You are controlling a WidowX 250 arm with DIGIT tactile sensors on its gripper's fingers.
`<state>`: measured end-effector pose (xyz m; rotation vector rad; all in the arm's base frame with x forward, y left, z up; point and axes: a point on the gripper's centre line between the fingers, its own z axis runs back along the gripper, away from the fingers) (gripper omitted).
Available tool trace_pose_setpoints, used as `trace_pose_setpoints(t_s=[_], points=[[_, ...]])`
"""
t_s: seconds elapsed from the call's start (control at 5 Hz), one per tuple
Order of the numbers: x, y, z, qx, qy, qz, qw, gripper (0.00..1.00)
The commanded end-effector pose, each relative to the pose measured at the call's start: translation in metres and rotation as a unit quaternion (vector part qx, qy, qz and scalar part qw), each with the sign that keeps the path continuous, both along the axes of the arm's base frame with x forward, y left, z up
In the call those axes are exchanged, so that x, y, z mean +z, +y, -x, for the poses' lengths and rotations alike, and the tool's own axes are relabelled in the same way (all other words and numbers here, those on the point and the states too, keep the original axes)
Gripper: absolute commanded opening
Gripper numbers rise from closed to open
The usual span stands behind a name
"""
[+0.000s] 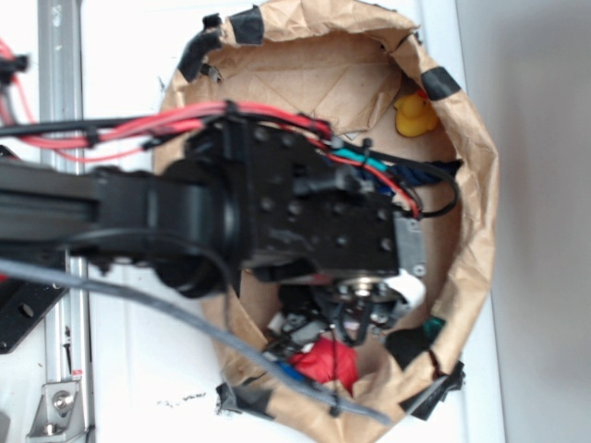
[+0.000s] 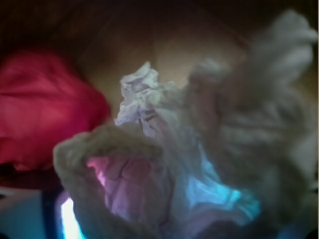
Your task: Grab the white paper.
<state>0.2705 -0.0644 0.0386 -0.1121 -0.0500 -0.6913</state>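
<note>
Arm (image 1: 231,208) reaches in from the left over the brown liner (image 1: 471,166), wrist pointed down, likely to take the white paper from above.

Exterior view: red wad (image 1: 331,358) low, duck (image 1: 415,114) far right; paper only a white sliver (image 1: 409,288) under the gripper (image 1: 365,309).

Wrist view: red wad (image 2: 42,107) left; paper (image 2: 149,124) centre, 2 fuzzy pads (image 2: 99,149) flanking and touching it. Full closure: cannot tell.

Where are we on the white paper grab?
Done: the arm is down inside the brown paper liner. In hand: the wrist view shows the white paper between the tool's padded fingers, the red wad beside it. Left: closure isn't confirmable; no lift visible.
</note>
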Motion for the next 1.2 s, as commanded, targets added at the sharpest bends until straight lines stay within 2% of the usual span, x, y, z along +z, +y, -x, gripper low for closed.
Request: trace_pose_setpoints(t_s=[0.0, 0.2, 0.4, 0.6, 0.8, 1.0], points=[[0.049, 0.03, -0.022, 0.158, -0.043, -0.011, 0.986, 0.0], [0.091, 0.058, -0.023, 0.251, -0.044, -0.001, 0.967, 0.0], [0.13, 0.071, -0.013, 0.303, -0.066, -0.018, 0.951, 0.0], [0.163, 0.072, 0.002, 0.339, -0.041, -0.005, 0.94, 0.0], [0.171, 0.068, 0.012, 0.348, -0.058, -0.011, 0.935, 0.0], [0.17, 0.066, 0.013, 0.348, -0.059, -0.014, 0.936, 0.0]])
